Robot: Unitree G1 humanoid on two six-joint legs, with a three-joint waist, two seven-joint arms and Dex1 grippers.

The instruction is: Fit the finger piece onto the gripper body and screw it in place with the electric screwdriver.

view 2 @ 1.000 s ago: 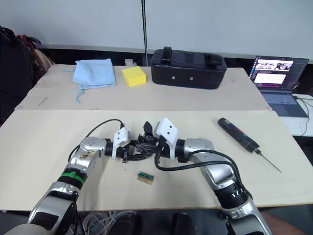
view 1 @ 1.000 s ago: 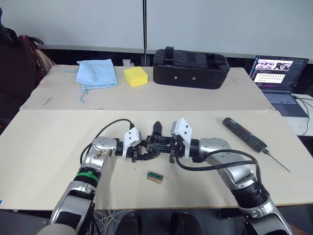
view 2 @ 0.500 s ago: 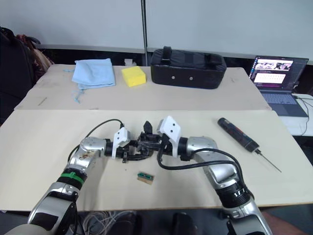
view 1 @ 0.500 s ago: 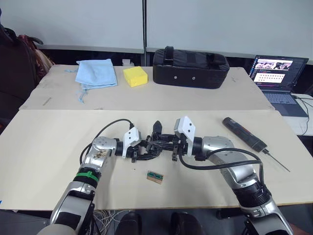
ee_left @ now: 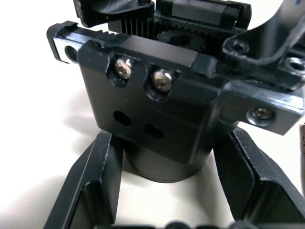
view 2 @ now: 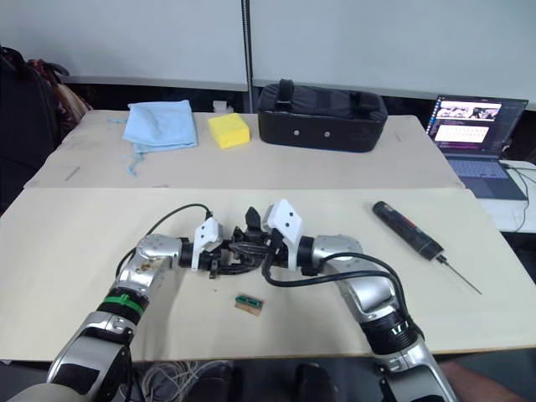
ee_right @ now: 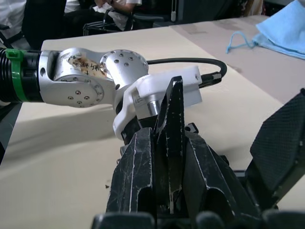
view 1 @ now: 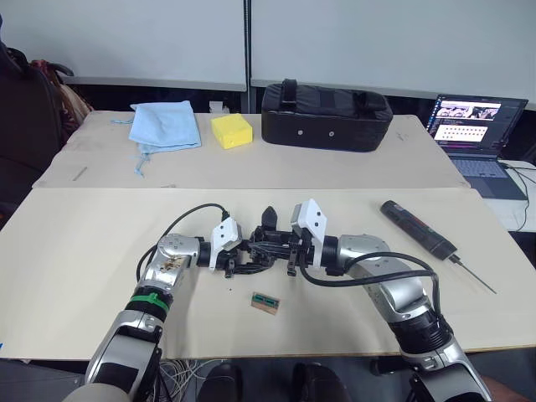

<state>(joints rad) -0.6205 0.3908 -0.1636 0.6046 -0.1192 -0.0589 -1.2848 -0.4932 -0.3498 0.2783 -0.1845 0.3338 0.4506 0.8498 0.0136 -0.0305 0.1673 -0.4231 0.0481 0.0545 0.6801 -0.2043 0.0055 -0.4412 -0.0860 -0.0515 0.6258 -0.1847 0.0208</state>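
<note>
Both hands meeting mid-surface, right over the gripper body [view 1: 261,248]. Left hand [ee_left: 164,191] spread around the stubby round base, one finger [ee_left: 90,186] on each side, a sliver of gap showing so can't tell if actually pinching or just cradling. Two silver screws [ee_left: 162,80] visible on the block above the base, two empty holes under them. Right hand [ee_right: 167,157] closed on the finger piece [ee_right: 172,114], thin black wedge standing upright between the fingers with the point up, held right against the gripper body. Electric screwdriver [view 1: 419,227] lying untouched on the surface [view 1: 84,251] well off to the right, bit pointing toward the near right edge. Little green-and-tan part [view 1: 265,302] sitting just in front of the hands. Further back on the second surface: blue cloth [view 1: 167,124], yellow sponge [view 1: 232,130], big black bag [view 1: 326,115]. Laptop [view 1: 474,134] open at far right.
</note>
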